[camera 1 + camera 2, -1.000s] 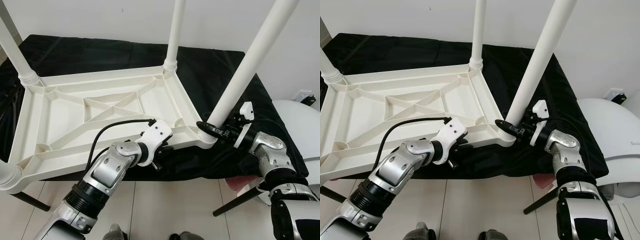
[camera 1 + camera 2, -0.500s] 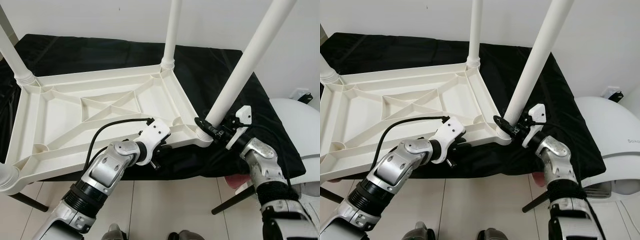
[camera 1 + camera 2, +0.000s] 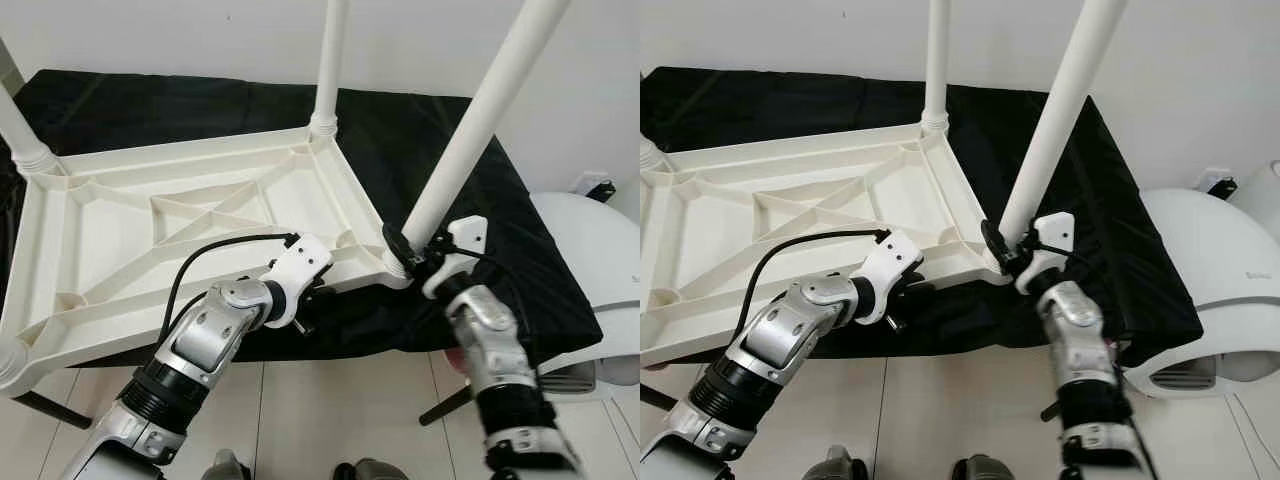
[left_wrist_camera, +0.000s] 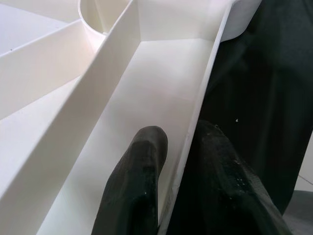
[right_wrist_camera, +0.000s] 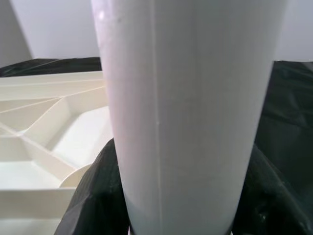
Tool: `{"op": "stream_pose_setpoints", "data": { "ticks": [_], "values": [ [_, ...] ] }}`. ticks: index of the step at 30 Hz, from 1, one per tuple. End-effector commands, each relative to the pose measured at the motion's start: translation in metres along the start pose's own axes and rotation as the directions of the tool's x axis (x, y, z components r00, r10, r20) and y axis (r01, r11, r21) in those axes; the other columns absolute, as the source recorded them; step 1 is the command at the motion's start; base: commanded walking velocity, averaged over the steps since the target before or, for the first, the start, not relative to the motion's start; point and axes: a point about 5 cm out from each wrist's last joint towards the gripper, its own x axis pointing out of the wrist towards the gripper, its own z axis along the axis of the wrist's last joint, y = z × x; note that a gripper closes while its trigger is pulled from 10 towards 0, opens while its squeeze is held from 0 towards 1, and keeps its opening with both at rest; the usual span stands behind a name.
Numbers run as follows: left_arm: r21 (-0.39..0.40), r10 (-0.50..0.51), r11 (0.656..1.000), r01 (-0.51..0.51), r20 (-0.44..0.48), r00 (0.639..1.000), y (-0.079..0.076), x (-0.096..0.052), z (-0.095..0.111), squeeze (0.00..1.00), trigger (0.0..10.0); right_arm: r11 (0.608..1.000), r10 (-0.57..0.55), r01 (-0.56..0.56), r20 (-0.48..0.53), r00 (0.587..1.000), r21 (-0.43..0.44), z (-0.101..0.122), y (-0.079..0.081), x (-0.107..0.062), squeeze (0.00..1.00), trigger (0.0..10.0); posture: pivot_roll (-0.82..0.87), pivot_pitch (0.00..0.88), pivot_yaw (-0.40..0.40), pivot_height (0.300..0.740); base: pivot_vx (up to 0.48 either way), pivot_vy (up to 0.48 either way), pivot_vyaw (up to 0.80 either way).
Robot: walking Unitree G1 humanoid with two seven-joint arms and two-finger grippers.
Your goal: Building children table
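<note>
A white plastic tabletop [image 3: 180,230] lies upside down on a black-draped table [image 3: 150,110]. White legs stand at its corners. The near-right leg [image 3: 470,130] leans up to the right from its corner socket. My right gripper [image 3: 405,255] is shut on the base of that leg, one black finger on each side of it [image 5: 178,205]. My left gripper [image 3: 318,300] is shut on the tabletop's near rim; in the left wrist view [image 4: 181,134] one finger is inside the rim and the other outside against the black cloth.
Another leg [image 3: 328,60] rises at the far corner, one [image 3: 20,130] at the far left, and one [image 3: 10,365] at the near left. A white rounded appliance [image 3: 590,250] sits on the floor to the right. Pale tiled floor [image 3: 330,410] lies below the table edge.
My right forearm has swung from the right side to beneath the gripper, turning around the leg while staying shut on it. The left gripper keeps its hold. The camera has shifted slightly.
</note>
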Motion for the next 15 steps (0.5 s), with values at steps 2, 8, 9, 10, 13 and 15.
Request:
{"op": "stream_pose_setpoints", "data": {
  "ticks": [2, 8, 9, 10, 13, 15],
  "values": [
    [0.031, -0.084, 0.996, 0.083, 0.023, 0.996, -0.014, 0.003, 0.008, 0.00, 10.0, 0.995, -0.100, 0.101, -0.083, 0.992, 0.015, -0.013, 0.015, 0.004, 0.00, 0.0, 0.00, 0.049, -0.068, 0.740, 0.000, 0.000, 0.00],
    [0.031, -0.084, 0.996, 0.084, 0.025, 0.996, -0.015, 0.003, 0.009, 0.00, 10.0, 0.975, -0.222, 0.221, -0.082, 0.972, -0.015, -0.013, 0.035, 0.014, 0.00, 0.0, 0.00, 0.052, -0.069, 0.740, 0.000, 0.000, 0.00],
    [0.031, -0.084, 0.996, 0.084, 0.025, 0.996, -0.015, 0.003, 0.009, 0.00, 10.0, 0.975, -0.222, 0.221, -0.082, 0.972, -0.015, -0.013, 0.035, 0.014, 0.00, 0.0, 0.00, 0.052, -0.069, 0.740, 0.000, 0.000, 0.00],
    [0.031, -0.083, 0.996, 0.082, 0.025, 0.996, -0.014, 0.003, 0.009, 0.00, 10.0, 0.971, -0.240, 0.239, -0.088, 0.967, -0.021, -0.014, 0.038, 0.015, 0.00, 0.0, 0.00, 0.053, -0.069, 0.740, 0.000, 0.000, 0.00],
    [0.030, -0.081, 0.996, 0.081, 0.026, 0.996, -0.014, 0.003, 0.009, 0.00, 10.0, 0.962, -0.274, 0.273, -0.094, 0.957, -0.022, -0.015, 0.044, 0.018, 0.00, 0.0, 0.00, 0.056, -0.069, 0.740, 0.000, 0.000, 0.00],
    [0.029, -0.081, 0.996, 0.080, 0.026, 0.996, -0.014, 0.003, 0.009, 0.00, 10.0, 0.950, -0.312, 0.312, -0.092, 0.946, -0.012, -0.013, 0.050, 0.021, 0.00, 0.0, 0.00, 0.056, -0.070, 0.740, 0.000, 0.000, 0.00]
  ]
}}
